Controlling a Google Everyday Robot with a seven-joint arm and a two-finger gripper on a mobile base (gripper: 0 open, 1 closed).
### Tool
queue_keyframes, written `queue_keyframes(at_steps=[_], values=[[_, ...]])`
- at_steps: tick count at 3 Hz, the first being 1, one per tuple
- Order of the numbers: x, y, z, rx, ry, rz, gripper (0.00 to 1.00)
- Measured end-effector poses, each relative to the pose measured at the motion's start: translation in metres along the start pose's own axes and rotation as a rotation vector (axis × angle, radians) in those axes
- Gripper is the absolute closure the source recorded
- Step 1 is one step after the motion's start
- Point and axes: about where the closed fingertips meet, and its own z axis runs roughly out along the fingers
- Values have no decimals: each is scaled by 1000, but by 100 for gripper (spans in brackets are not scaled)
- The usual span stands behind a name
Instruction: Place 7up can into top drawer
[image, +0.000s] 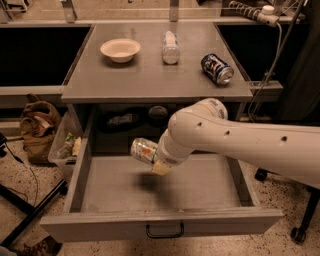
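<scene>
The 7up can, whitish with green print and a red mark, is held on its side above the left middle of the open top drawer. My gripper is shut on the can; its wrist comes from the white arm entering from the right. The can hangs in the air over the grey drawer floor, with its shadow below. The drawer is pulled fully out, its front panel and dark handle nearest the camera.
On the grey table top stand a white bowl, a clear plastic bottle lying down and a dark blue can on its side. A brown bag and a bin of rubbish sit left of the drawer.
</scene>
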Motion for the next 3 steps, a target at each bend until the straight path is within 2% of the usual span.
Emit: queue_keyframes(at_steps=[1,2,3], values=[[16,30,33,-77,24,26,100],[30,47,54,-145,42,62,100],[39,54,65,-177,47,92,100]])
